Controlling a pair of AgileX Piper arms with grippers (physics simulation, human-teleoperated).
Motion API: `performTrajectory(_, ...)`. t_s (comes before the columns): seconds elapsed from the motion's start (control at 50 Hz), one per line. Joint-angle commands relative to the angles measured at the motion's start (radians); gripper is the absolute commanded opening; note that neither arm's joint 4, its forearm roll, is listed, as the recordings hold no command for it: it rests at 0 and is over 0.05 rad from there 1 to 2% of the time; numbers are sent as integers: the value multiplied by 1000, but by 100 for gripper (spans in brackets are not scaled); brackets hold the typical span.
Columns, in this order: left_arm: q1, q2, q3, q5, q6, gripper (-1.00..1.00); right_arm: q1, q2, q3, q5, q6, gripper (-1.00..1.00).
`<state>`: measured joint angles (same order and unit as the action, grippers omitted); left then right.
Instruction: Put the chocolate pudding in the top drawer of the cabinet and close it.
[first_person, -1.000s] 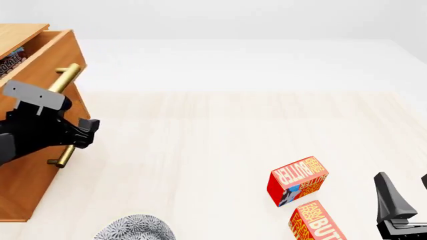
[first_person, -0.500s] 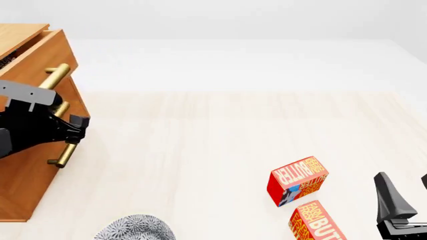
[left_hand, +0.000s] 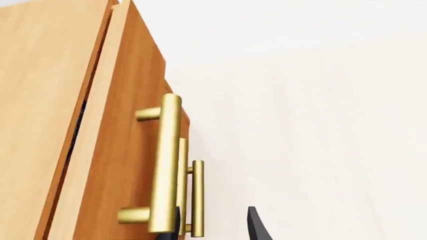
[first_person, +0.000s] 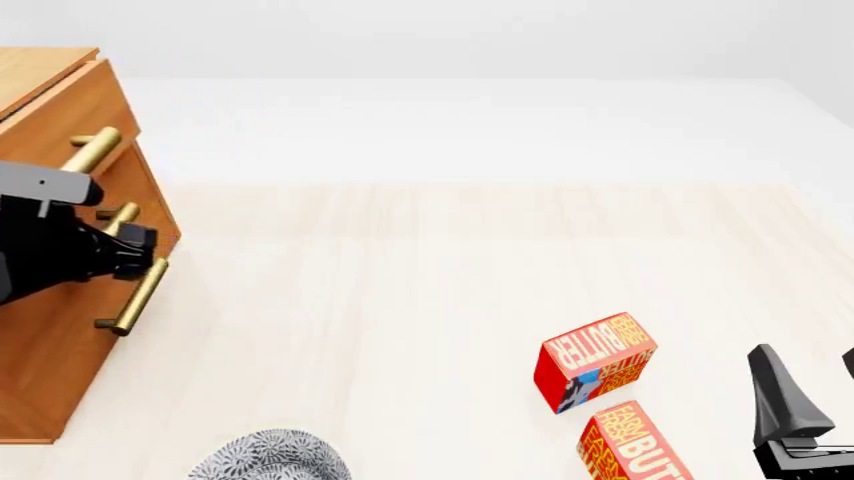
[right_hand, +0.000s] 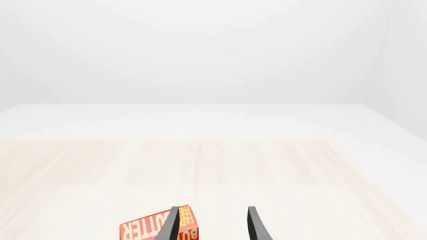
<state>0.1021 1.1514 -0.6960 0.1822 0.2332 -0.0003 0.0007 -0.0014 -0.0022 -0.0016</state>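
Cabinet (first_person: 54, 330) standing at far left of the front view, honey-brown, running off the left edge. Top drawer (first_person: 114, 125) sitting almost flush with the carcass; in the left wrist view only a thin dark gap is showing along the drawer's (left_hand: 123, 125) edge. Chocolate pudding not showing in any view; cannot tell where it is lying. Left gripper (first_person: 134, 250) pressing in at the cabinet front at mid-left, its black body covering part of the middle one of the three brass bar handles, the upper handle (first_person: 91, 152) poking out above it and the lower handle (first_person: 138, 297) below. Left wrist view showing two dark fingertips (left_hand: 257, 227) parted, with open gap and nothing between them, one beside the near end of the upper handle (left_hand: 163, 165). Right gripper (first_person: 801, 420) sitting at the lower right corner, jaws apart and empty; one fingertip (right_hand: 255, 227) showing. Two red butter boxes at lower right of the table (first_person: 441, 270): one (first_person: 597, 362) tilted, the second (first_person: 634, 445) just below it, cut by the bottom edge. A grey patterned round object (first_person: 274, 457) lying at the bottom edge, left of centre, well apart from the boxes.
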Motion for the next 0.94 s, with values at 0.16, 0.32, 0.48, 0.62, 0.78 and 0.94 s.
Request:
performTrajectory(0.16, 82, 24, 10, -27, -26, 100, 0, 1, 0, -1, 0, 100)
performTrajectory(0.32, 128, 54, 2, -50, -16, 100, 0, 1, 0, -1, 0, 100)
performTrajectory(0.48, 200, 95, -15, -81, 8, 100, 0, 1, 0, -1, 0, 100)
performTrajectory(0.62, 227, 100, -24, -79, -11, 100, 0, 1, 0, -1, 0, 100)
performTrajectory(0.78, 236, 51, -23, -50, -17, 100, 0, 1, 0, -1, 0, 100)
performTrajectory(0.94, 241, -31, -9, -3, -11, 100, 0, 1, 0, -1, 0, 100)
